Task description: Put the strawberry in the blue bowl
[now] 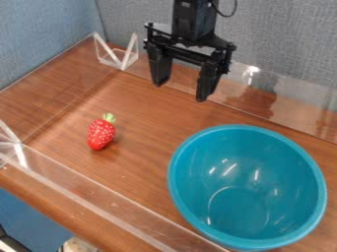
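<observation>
Camera view: one fixed view from above and in front of a wooden table, the arm entering from the top edge.
Claw (187,87): black, pointing straight down, its two fingers spread wide apart with nothing between them.
Claw fingers (160,69): dark and straight; the left one in the picture ends a little higher in the frame than the right one.
Claw height: raised off the tabletop; a faint reflection of it shows on the glossy wood just below the fingertips.
Arm (195,16): black body directly above the claw, cut off by the top of the frame.
Strawberry (102,132): below and to the left of the claw in the picture, well apart from it; red, with its small green top pointing up and to the right; lying on bare wood, touching nothing else.
Blue bowl (198,157): below and to the right of the claw, nearer the camera; round, glossy teal, upright, its inside bare; clear of the claw and well apart from the strawberry.
Table (145,118): reddish-brown wood, under the claw and both objects.
Clear barrier (112,49): low transparent wall running along the table edges, behind the claw and along the near side.
Backdrop (53,30): grey-blue fabric panels behind the claw.
</observation>
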Tool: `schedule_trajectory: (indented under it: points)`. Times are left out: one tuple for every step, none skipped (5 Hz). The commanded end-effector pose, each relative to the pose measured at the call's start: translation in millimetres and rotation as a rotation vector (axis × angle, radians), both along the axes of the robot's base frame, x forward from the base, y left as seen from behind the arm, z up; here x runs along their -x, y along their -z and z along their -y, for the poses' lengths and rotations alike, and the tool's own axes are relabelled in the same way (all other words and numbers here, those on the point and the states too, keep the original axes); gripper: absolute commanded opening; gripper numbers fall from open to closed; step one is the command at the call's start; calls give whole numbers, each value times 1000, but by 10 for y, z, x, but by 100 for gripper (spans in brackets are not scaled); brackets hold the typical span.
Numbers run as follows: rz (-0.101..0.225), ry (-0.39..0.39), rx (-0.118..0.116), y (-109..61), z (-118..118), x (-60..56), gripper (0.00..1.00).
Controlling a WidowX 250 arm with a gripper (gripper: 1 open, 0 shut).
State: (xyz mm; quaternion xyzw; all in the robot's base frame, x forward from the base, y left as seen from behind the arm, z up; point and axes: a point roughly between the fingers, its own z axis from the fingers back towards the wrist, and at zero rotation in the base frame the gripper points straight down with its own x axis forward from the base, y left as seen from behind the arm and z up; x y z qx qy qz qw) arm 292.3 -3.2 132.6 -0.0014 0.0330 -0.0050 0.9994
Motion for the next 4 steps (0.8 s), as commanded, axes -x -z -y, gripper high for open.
schedule_trajectory:
  points:
    - [-8, -18, -4, 74, -149, 39, 100]
    - [-38, -44, -16, 252, -364, 112, 100]
    - [-44, -74, -44, 437, -750, 210, 100]
    - [-42, -99, -74, 575, -1095, 308, 100]
